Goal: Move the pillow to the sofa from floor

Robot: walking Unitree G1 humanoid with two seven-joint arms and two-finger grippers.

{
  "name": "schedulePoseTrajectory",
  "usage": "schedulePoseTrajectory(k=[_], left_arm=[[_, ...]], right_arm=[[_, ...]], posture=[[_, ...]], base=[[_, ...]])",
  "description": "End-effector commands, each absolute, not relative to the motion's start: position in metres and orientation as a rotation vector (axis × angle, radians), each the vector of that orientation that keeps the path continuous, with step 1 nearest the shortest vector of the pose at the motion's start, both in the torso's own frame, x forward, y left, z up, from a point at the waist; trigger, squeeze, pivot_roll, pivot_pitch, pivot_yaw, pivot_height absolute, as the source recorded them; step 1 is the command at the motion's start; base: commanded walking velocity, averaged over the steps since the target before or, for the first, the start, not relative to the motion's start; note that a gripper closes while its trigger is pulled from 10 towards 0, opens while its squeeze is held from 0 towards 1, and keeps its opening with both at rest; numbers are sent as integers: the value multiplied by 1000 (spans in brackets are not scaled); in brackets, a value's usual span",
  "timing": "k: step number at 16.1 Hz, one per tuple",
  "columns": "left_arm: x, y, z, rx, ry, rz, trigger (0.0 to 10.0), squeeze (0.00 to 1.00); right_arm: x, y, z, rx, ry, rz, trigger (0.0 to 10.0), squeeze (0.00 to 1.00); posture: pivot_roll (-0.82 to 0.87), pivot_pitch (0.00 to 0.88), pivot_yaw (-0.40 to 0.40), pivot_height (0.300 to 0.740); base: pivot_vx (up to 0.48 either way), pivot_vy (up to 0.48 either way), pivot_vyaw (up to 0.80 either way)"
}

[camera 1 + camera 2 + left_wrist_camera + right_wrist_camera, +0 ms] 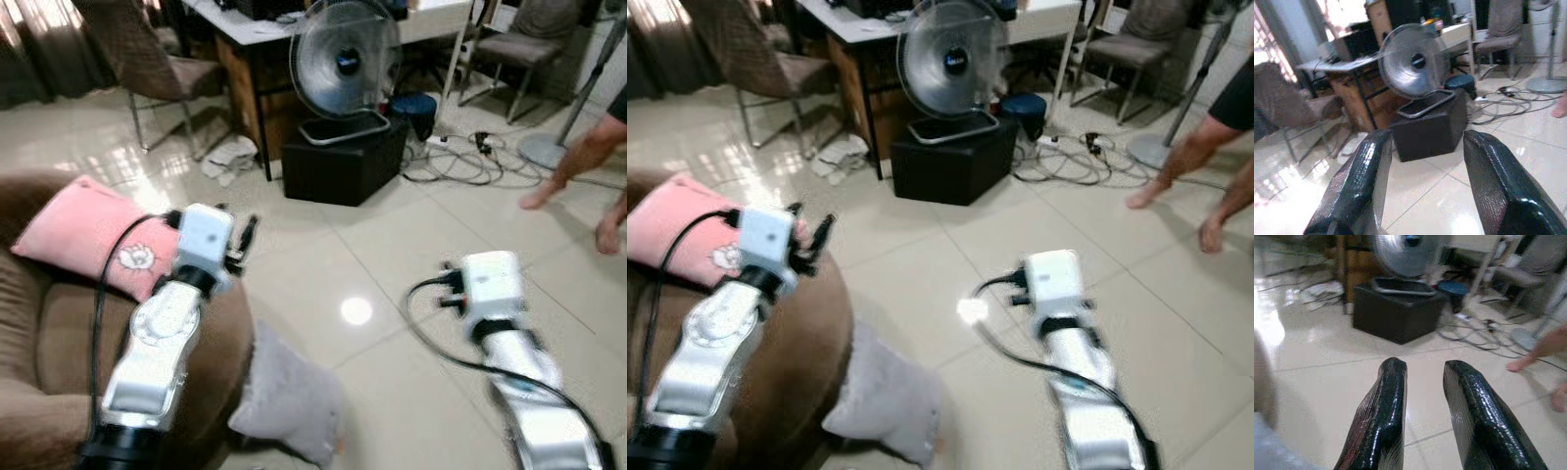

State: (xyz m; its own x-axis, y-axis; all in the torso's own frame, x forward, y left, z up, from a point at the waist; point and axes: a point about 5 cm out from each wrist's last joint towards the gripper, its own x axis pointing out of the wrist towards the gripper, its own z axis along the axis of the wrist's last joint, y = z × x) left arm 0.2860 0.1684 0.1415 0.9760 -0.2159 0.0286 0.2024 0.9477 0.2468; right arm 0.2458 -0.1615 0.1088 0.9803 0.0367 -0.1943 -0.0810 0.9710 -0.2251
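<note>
Grey pillow [284,397] lies on floor against brown sofa [59,333]; left gripper [1420,186] and right gripper [1422,406] are held spread, empty; descent to pillow is judged next.

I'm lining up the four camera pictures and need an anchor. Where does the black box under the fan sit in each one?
Left eye view: black box, upper middle.
Right eye view: upper middle, slightly further left.
Left wrist view: centre, between the left hand's fingers.
Right wrist view: upper middle, beyond the right hand.
Shared landmark: the fan on top.
</note>
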Motion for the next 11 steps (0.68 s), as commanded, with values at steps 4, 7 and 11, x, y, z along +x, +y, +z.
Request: schedulePoseTrajectory(k=[4, 7, 11], left_arm=[[285, 168, 138, 132, -39, -212, 10000, 0], [278, 172, 128, 67, -14, -239, 10000, 0], [271, 175, 118, 49, 3, -232, 10000, 0]], right_arm=[[242, -161, 108, -184, 206, 104, 10000, 0], [238, -156, 107, -137, 192, 161, 10000, 0], [235, -153, 106, -107, 166, 196, 10000, 0]], posture=[[-91, 0, 28, 725], [-90, 0, 28, 700], [-86, 0, 23, 665]], base=[[0, 0, 0], [0, 0, 0], [0, 0, 0]])
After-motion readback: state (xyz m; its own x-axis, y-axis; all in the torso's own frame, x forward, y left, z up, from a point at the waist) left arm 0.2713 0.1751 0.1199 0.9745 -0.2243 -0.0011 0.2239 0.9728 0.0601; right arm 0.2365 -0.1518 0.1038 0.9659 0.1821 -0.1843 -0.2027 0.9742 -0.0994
